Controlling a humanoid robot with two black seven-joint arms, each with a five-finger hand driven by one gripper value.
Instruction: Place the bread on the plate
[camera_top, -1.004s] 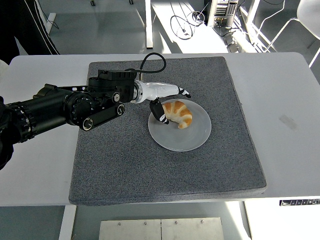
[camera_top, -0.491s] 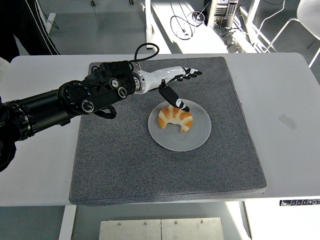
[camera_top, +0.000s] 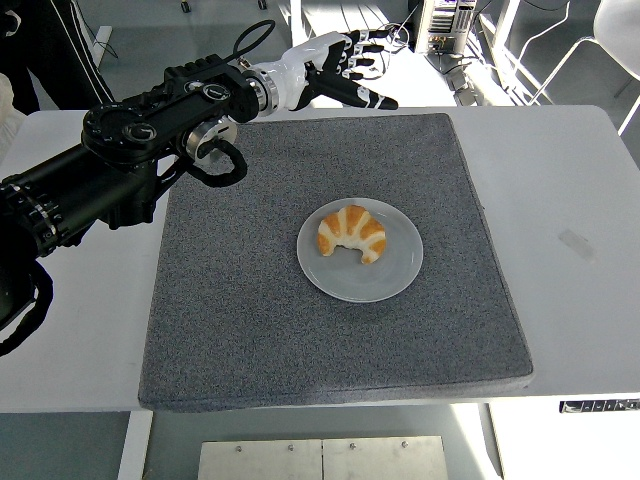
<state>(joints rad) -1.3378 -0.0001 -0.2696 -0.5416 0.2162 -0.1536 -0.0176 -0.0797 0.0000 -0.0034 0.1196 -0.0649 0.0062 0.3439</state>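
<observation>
A golden croissant lies on a round grey plate in the middle of a dark grey mat. My left hand is white with black fingertips, held high over the mat's far edge, well away from the plate. Its fingers are spread and hold nothing. My black left arm runs in from the left edge. My right arm is out of view.
The mat lies on a white table. A person's dark trouser legs show at the top left. Chair legs, cables and a computer case stand on the floor behind the table.
My left hand has lifted up from the croissant on the plate and back toward the far edge of the mat. The croissant stays on the plate.
</observation>
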